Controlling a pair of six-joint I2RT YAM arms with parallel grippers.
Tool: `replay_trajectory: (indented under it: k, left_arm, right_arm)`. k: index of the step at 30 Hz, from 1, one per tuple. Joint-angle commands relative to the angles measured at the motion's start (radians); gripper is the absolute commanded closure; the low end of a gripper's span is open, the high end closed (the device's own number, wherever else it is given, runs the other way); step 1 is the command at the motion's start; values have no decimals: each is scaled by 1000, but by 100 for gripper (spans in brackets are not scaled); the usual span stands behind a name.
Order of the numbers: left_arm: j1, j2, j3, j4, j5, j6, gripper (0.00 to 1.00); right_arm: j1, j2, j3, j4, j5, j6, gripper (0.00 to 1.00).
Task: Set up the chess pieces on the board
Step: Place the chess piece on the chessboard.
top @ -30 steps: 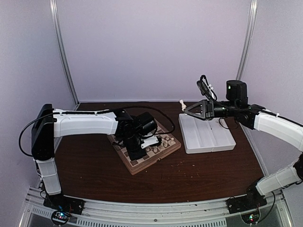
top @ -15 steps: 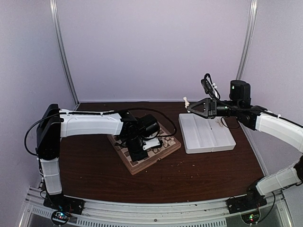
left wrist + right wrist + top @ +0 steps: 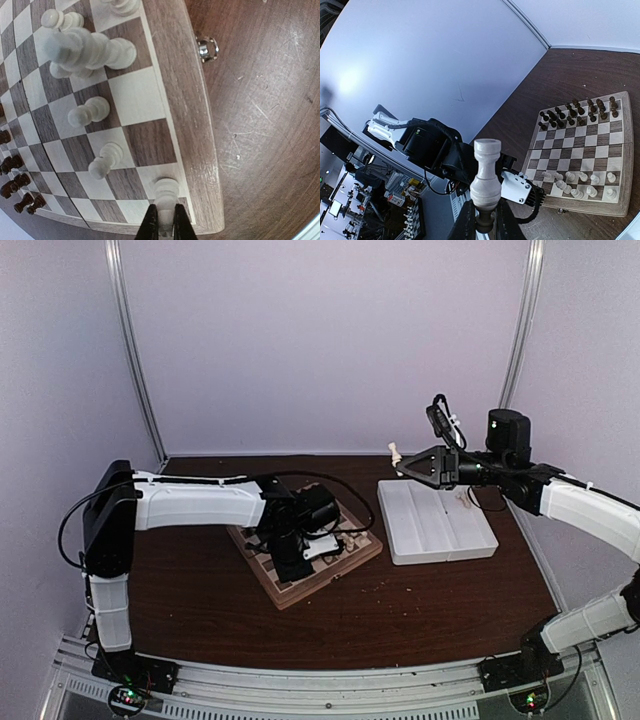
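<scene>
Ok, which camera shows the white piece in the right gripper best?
Right wrist: the white piece stands upright and large, its base pinched in the right gripper. Top external shows only a tiny white speck at that gripper's tip. Left wrist does not show it.

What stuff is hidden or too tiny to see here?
Top view: left arm covers much of the board; pieces too small to name.
Left wrist: corner piece, top hidden by the jaws and bottom edge.
Right wrist: held piece, base hidden by the jaws.
</scene>
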Motion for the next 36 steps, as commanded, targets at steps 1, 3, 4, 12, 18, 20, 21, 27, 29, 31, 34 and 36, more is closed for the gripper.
replay_trajectory:
  k: [1,3,4,12,18,20,21,27,29,31,34,36]
  left_arm:
    - [-5,20,28,-14,-11,16,99]
    - [-5,21,29,-15,-8,18,93]
    - [-5,21,29,-16,-8,19,91]
    - [-7,14,42,-29,-13,17,66]
    - [-7,-17,49,-33,-12,9,62]
    - [-6,-43,51,-40,-17,2,62]
    - [-8,-55,49,-43,-17,-1,62]
    - [-12,-192,24,-17,-30,-47,59]
    - [-11,-259,-18,70,-33,-76,55]
    - [-10,-329,-72,169,-10,-103,46]
    - [2,-414,-137,312,79,-187,38]
    - [18,-447,-155,382,143,-236,36]
  right_arm:
    - [-7,-12,-12,35,-16,10,100]
    - [-7,-12,-12,36,-15,13,100]
    - [-7,-11,-12,37,-16,13,100]
    - [-7,-8,-12,41,-17,16,100]
    - [-8,-9,-12,37,-18,13,100]
    - [-10,-9,-12,32,-18,11,100]
    - [-9,-9,-12,29,-17,8,100]
    - [-9,3,-6,6,-29,-7,100]
    - [-8,11,-4,1,-36,-11,100]
    - [-7,14,-3,-6,-44,-22,100]
    - [8,11,6,-60,-41,-74,100]
    - [22,6,15,-126,-27,-128,100]
